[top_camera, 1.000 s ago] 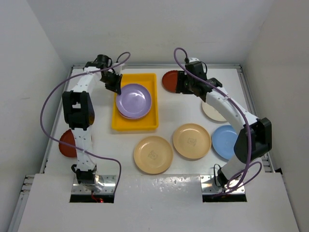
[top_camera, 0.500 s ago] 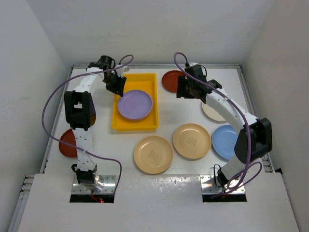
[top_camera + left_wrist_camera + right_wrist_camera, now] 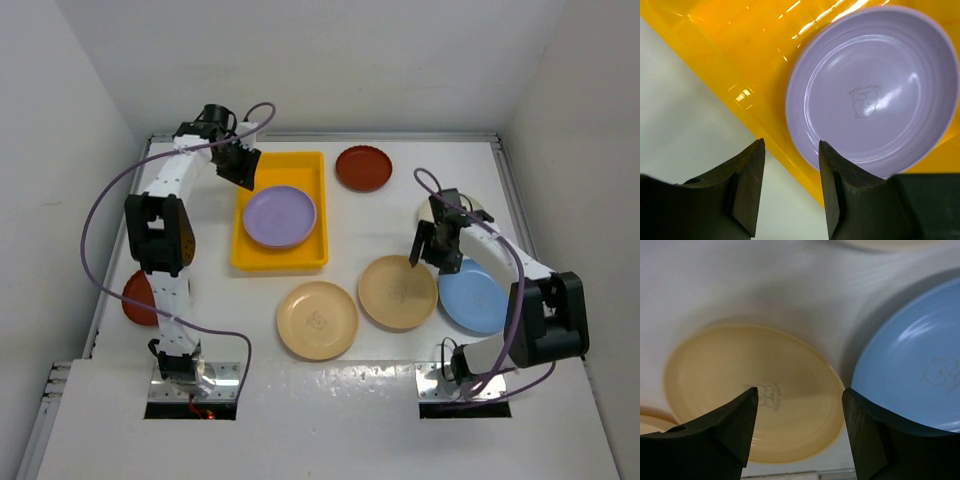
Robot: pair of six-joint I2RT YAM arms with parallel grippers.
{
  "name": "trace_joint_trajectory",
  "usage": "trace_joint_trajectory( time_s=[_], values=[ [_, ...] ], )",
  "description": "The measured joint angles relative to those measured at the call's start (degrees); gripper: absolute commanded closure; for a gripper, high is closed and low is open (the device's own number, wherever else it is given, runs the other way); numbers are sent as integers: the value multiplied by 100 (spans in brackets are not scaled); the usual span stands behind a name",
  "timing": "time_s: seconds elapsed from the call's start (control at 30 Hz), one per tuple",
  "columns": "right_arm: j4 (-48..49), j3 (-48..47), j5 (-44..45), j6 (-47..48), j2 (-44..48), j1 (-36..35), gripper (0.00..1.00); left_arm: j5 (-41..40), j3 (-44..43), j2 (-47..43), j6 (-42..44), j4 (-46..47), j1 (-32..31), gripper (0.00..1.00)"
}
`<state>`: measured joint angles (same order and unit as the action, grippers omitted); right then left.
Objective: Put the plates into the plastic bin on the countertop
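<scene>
The yellow plastic bin (image 3: 300, 160) stands at the back left of the white countertop (image 3: 400, 130), and a purple plate (image 3: 280, 216) lies flat in it. My left gripper (image 3: 240, 170) hangs open and empty over the bin's left rim (image 3: 740, 60), beside the purple plate (image 3: 875, 95). My right gripper (image 3: 425, 252) is open and empty just above the right edge of a tan plate (image 3: 398, 291), next to a light blue plate (image 3: 475, 297). In the right wrist view its fingers frame the right part of the tan plate (image 3: 730, 370), and the blue plate (image 3: 910, 365) lies outside them to the right.
A second tan plate (image 3: 317, 320) lies near the front. One dark red plate (image 3: 362, 168) sits right of the bin, another (image 3: 138, 297) is half hidden behind the left arm. A cream plate (image 3: 425, 212) lies under the right arm. White walls close in the sides and back.
The left gripper opened and let go of the purple plate, which now lies flat in the bin. The right arm swung from the back dark red plate to the tan plate, opening wider.
</scene>
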<state>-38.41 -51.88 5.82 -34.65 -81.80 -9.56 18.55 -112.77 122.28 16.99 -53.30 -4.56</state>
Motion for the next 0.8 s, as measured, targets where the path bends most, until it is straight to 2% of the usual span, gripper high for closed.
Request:
trace_joint_trajectory(
  time_s=[0.1,0.3,0.5,0.63,0.7,0.73,0.8],
  values=[
    [-74,282,-42,197,-195,33,34,46,-7,-251,-61,9,33,50],
    [133,-299,-52,817,-890,37,34,70,118,-664,-101,35,157,50],
    [282,-546,-52,1276,-1534,37,43,70,575,-1078,-96,17,273,50],
    [249,-562,-284,1530,-2052,37,59,70,728,-1231,-96,26,387,50],
    [225,-566,-389,1672,-2079,15,76,70,765,-1303,-94,39,485,50],
    [188,-570,-420,1733,-2070,0,89,68,785,-1331,-96,48,529,50],
    [129,-568,-507,1825,-1987,-35,94,59,817,-1375,-92,70,592,50]
  ],
)
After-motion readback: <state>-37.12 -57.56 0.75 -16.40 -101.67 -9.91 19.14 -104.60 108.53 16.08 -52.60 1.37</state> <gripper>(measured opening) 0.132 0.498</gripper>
